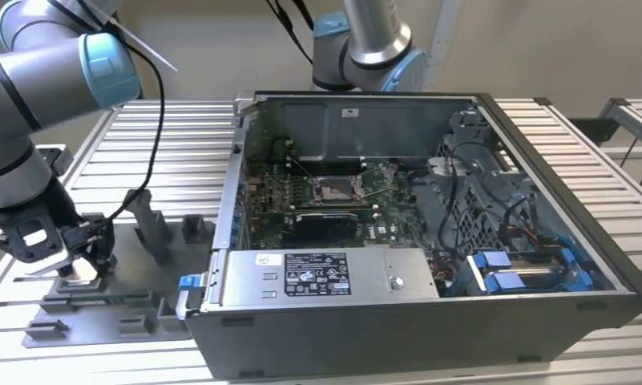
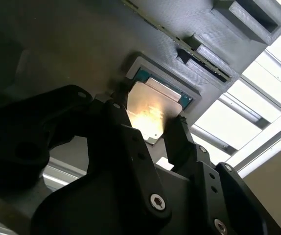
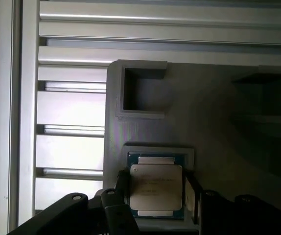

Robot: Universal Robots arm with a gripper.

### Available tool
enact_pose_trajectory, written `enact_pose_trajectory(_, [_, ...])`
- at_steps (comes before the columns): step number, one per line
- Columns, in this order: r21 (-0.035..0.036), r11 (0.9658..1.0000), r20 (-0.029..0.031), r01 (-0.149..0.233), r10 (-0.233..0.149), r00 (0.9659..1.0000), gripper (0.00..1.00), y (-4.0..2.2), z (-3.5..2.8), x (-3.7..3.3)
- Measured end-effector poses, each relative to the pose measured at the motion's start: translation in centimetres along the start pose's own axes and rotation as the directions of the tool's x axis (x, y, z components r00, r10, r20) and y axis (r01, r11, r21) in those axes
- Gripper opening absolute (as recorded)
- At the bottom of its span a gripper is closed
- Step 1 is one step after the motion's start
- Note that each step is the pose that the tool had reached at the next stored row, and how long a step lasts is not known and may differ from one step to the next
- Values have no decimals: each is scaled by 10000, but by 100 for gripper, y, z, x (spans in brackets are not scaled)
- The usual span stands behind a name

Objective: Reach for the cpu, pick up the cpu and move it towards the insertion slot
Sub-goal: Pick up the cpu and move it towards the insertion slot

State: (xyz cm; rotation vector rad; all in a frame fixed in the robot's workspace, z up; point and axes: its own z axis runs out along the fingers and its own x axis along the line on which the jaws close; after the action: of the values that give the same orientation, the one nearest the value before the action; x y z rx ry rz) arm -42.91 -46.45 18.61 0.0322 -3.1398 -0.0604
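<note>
Found the cpu (image 3: 156, 188) seated in the nest of the grey fixture (image 3: 219, 117). Held the claw (image 1: 82, 258) astride it; could not tell whether clamped. Judged the reach done, the lift and carry to the insertion slot (image 1: 333, 189), well apart from that fixture, not yet.

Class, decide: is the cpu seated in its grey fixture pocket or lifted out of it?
Seated. In both wrist views the cpu lies flat inside the raised rim of the grey fixture pocket.
</note>
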Motion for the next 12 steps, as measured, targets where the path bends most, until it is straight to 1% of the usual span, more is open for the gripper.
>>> enact_pose_trajectory(1, [-5, 10000, 6, -1, 1, 10000, 0, 1, -15, 0])
enact_pose_trajectory(2, [-5, 10000, 5, -1, 1, 10000, 0, 2, -51, 1])
enact_pose_trajectory(4, [-2, 10000, -5, -3, 3, 10000, 0, 6, -143, 2])
enact_pose_trajectory(12, [-2, 10000, -7, -5, 5, 10000, 0, 19, -505, 2])
